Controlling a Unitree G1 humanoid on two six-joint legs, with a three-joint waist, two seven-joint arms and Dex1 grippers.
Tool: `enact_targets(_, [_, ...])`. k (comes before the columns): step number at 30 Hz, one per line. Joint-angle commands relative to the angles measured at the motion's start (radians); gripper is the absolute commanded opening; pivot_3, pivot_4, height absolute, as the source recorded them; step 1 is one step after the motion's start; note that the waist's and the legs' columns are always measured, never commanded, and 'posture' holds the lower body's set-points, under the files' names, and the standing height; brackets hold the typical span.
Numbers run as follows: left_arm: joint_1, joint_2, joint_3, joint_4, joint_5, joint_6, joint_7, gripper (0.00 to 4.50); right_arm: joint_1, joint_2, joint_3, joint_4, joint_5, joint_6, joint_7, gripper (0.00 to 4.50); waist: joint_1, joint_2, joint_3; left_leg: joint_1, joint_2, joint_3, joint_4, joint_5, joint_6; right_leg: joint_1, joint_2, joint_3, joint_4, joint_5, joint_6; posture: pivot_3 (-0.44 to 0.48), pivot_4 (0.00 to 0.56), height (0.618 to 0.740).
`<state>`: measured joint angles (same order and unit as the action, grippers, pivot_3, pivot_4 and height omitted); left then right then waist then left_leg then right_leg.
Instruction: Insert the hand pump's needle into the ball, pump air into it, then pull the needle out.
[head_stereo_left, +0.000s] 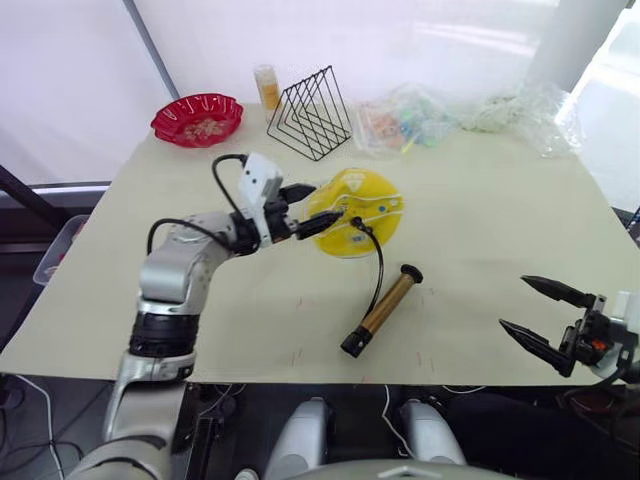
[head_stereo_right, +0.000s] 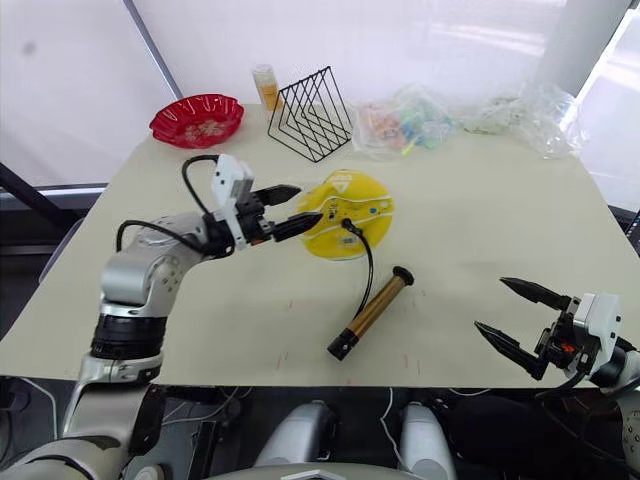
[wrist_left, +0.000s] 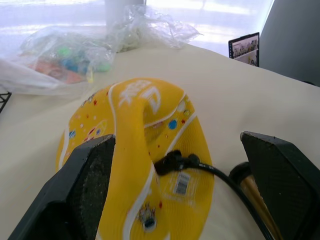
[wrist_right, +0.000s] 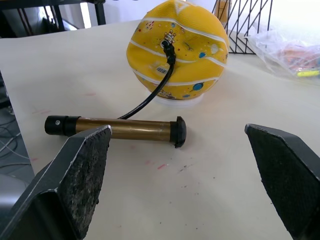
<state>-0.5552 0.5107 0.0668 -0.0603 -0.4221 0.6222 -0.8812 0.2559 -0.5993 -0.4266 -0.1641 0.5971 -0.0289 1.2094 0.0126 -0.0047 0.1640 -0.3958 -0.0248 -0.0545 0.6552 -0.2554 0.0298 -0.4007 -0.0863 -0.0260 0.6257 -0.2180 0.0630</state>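
Observation:
The yellow ball (head_stereo_left: 360, 205) lies as a partly flattened dome near the table's middle. The hand pump (head_stereo_left: 383, 310), a brass cylinder with black ends, lies on the table in front of it. Its black hose (wrist_right: 150, 95) curves up to a black fitting (wrist_left: 175, 161) pressed against the ball; the needle's pin itself is hidden. My left gripper (head_stereo_left: 328, 202) is open well above the ball's left edge. My right gripper (head_stereo_left: 513, 302) hangs open at the table's front right, pointing towards the pump and well apart from it.
A red scalloped bowl (head_stereo_left: 197, 118) stands at the back left. Beside it are a small jar (head_stereo_left: 267, 86) and a black wire rack (head_stereo_left: 312, 112). Crumpled clear plastic bags (head_stereo_left: 415, 118) lie along the back edge.

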Motion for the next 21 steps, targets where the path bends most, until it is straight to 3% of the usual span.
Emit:
enact_targets(1, [0.033, 0.045, 0.046, -0.046, -0.036, -0.057, -0.049, 4.26, -0.009, -0.004, -0.003, 0.002, 0.009, -0.025, 0.003, 4.5, 0.003, 0.0, 0.0, 0.0, 0.0, 0.0, 0.001, 0.0, 0.0, 0.0, 0.0, 0.0, 0.0, 0.0, 0.0, 0.0, 0.15, 0.737])
enact_targets(10, [0.332, 0.222, 0.167, 0.039, -0.049, -0.277, -0.274, 4.26, -0.01, -0.008, 0.0, 0.045, 0.006, -0.038, 0.003, 4.5, -0.008, 0.0, 0.0, 0.001, 0.002, 0.006, 0.001, 0.0, 0.0, -0.003, 0.001, 0.007, 0.001, 0.0, -0.001, 0.0, 0.15, 0.737])
enact_targets(21, [0.478, 0.272, 0.22, 0.223, -0.042, -0.501, -0.403, 4.26, 0.015, -0.014, -0.012, 0.072, 0.005, -0.068, 0.017, 4.5, 0.001, 0.0, 0.001, 0.001, 0.003, 0.007, 0.001, -0.001, 0.001, -0.004, 0.001, 0.007, 0.001, 0.001, -0.002, 0.0, 0.15, 0.737])
